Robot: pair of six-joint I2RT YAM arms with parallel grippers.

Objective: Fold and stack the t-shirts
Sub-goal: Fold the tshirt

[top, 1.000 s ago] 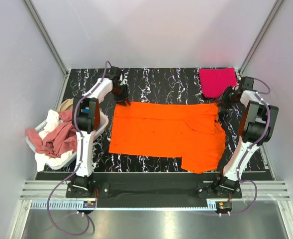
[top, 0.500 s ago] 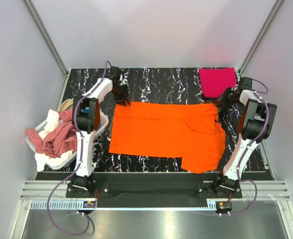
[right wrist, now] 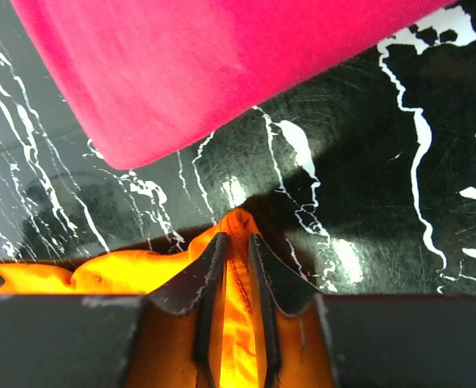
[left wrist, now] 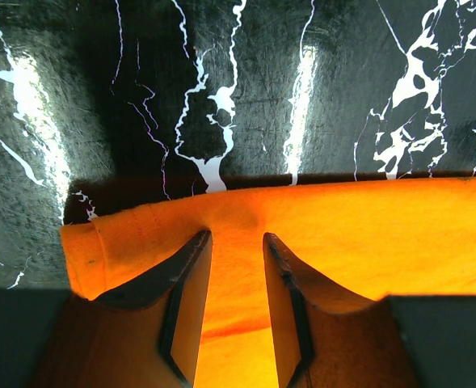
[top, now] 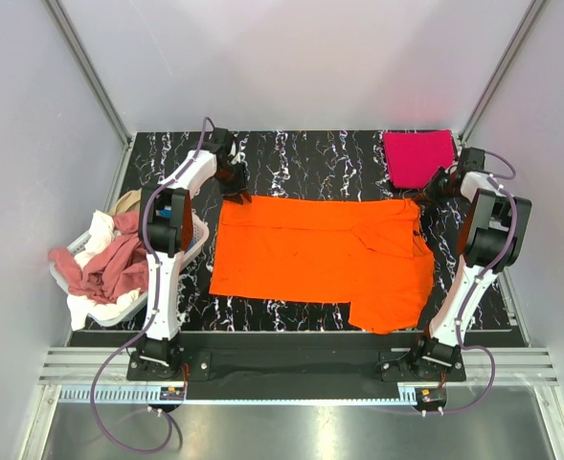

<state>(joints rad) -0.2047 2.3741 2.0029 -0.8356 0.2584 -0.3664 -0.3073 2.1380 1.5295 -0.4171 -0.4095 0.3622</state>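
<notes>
spread shirt (top: pixel 320 254): on table (top: pixel 301 158), middle
folded shirt (top: pixel 418 158): behind it, far right corner
basket (top: pixel 198 236): at table's left edge, shirts (top: pixel 104 264) heaped in it

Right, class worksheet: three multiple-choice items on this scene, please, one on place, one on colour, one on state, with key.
1. Where does the folded crimson-pink shirt lie?
A. the table's far right corner
B. its near left corner
C. off its near edge

2. What colour is the spread shirt at mid-table?
A. blue
B. orange
C. white

3. How does the right gripper stand?
A. wide open over bare table
B. out of view
C. closing on the spread shirt's corner

Key: A, seen from the top view; B, bright orange cloth; C, orange cloth between its jaws in the wrist view.
</notes>
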